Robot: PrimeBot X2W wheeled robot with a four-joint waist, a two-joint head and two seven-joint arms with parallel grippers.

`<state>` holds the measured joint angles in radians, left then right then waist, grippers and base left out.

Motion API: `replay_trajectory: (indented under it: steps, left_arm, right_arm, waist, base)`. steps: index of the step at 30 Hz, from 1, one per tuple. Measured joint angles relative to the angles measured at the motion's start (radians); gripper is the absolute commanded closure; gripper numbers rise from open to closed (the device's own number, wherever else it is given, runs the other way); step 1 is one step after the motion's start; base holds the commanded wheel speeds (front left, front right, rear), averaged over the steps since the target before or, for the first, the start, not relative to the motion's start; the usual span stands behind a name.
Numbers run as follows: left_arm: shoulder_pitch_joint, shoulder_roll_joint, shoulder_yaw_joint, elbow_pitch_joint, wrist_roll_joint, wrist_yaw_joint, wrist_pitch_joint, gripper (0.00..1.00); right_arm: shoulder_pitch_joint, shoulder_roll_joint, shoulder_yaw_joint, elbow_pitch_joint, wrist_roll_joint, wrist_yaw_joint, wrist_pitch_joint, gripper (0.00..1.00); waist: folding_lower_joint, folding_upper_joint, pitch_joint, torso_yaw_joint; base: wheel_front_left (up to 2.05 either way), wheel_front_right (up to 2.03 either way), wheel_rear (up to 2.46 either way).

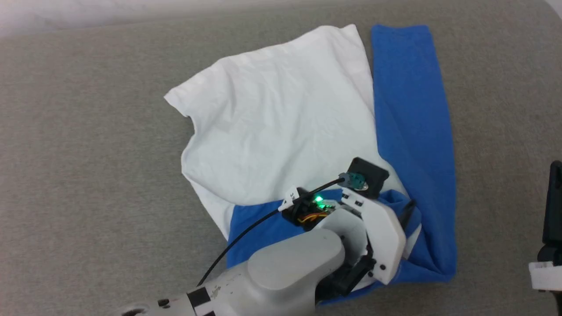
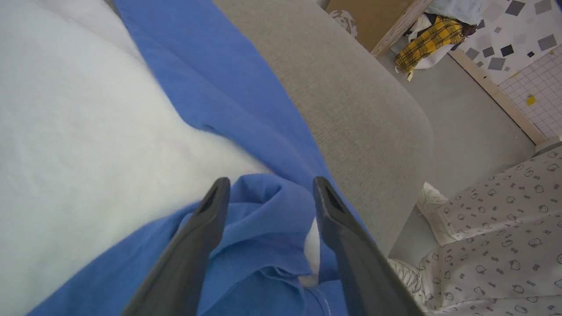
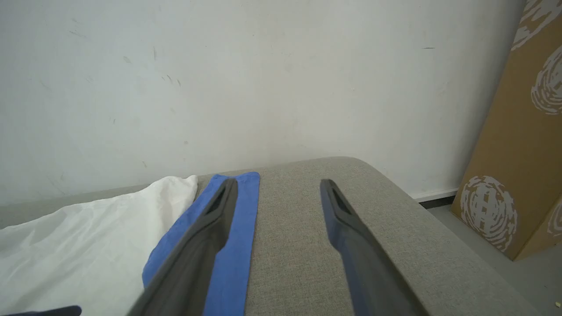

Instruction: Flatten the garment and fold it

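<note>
Flattening the shirt at centre of the cushion — with left gripper parted around a blue bunch at 4 o'clock, right gripper parted, idle at 3. Probably needs closing, then tugging flat.

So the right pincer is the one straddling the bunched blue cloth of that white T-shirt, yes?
No, it is the left pincer straddling the bunched blue cloth of the white T-shirt with blue sleeves, as the left wrist view shows.

Reaches forward and down with left gripper, fingers spread; holds right gripper level, off right, fingers spread.
</note>
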<state>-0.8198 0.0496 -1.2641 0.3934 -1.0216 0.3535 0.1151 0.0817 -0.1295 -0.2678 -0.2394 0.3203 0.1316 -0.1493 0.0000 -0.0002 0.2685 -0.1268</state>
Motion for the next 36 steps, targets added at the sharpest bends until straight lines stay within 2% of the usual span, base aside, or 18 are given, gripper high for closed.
replay_trajectory:
  steps: [4,7,11,16,18,21,23,26,28,32,36]
  left_arm:
    - [-0.01,0.002,0.045,-0.068,-0.008,0.012,-0.089,0.0]
    - [-0.008,0.045,0.101,-0.149,0.019,0.048,-0.203,0.0]
    - [0.046,0.187,0.182,-0.267,0.061,0.144,-0.32,0.0]
    - [0.21,0.408,0.309,-0.427,0.179,0.274,-0.37,0.0]
    - [0.304,0.464,0.412,-0.525,0.249,0.324,-0.372,0.0]
    - [0.471,0.504,0.552,-0.648,0.351,0.377,-0.372,0.0]
    - [0.584,0.514,0.604,-0.701,0.411,0.397,-0.372,0.0]
    - [0.714,0.514,0.655,-0.741,0.491,0.401,-0.372,0.0]
    - [0.777,0.487,0.689,-0.758,0.514,0.401,-0.372,0.0]
    - [0.844,0.435,0.725,-0.755,0.564,0.365,-0.372,0.0]
    - [0.842,0.379,0.75,-0.753,0.618,0.314,-0.372,0.0]
  right_arm:
    - [0.021,0.017,0.0,-0.013,-0.014,0.0,0.01,0.0]
    - [0.035,0.031,0.001,-0.025,-0.026,0.0,0.02,0.0]
    - [0.056,0.043,0.0,-0.041,-0.037,0.0,0.034,0.0]
    - [0.073,0.057,0.003,-0.054,-0.041,0.0,0.036,0.0]
    - [0.08,0.062,0.006,-0.058,-0.041,0.0,0.036,0.0]
    - [0.094,0.067,0.01,-0.061,-0.042,0.0,0.043,0.0]
    - [0.097,0.068,0.016,-0.061,-0.042,0.0,0.043,0.0]
    - [0.108,0.07,0.024,-0.06,-0.042,0.0,0.043,0.0]
    - [0.112,0.072,0.03,-0.056,-0.039,0.0,0.043,0.0]
    - [0.119,0.074,0.039,-0.04,-0.032,0.0,0.043,0.0]
    - [0.103,0.068,0.036,-0.035,-0.012,0.0,0.054,0.0]
  waist:
    - [-0.0001,0.0,-0.037,0.028]
    - [-0.0001,0.0,-0.066,0.049]
    - [-0.0001,0.0,-0.099,0.073]
    - [-0.0001,0.0,-0.129,0.094]
    - [-0.0002,0.0,-0.136,0.098]
    - [-0.0002,0.0,-0.14,0.102]
    - [-0.0002,0.0001,-0.14,0.103]
    - [-0.0001,0.0001,-0.136,0.104]
    - [-0.0002,0.0001,-0.133,0.107]
    - [-0.0001,0.0001,-0.121,0.114]
    - [0.0,0.0001,-0.094,0.121]
  base:
    - [0.0,0.0,0.0]
    - [0.0,0.0,0.0]
    - [0.0,0.0,0.0]
    - [0.0,0.0,0.0]
    - [0.0,0.0,0.0]
    - [0.0,0.0,0.0]
    - [0.0,0.0,0.0]
    - [0.0,0.0,0.0]
    - [0.0,0.0,0.0]
    - [0.0,0.0,0.0]
    - [0.0,0.0,0.0]
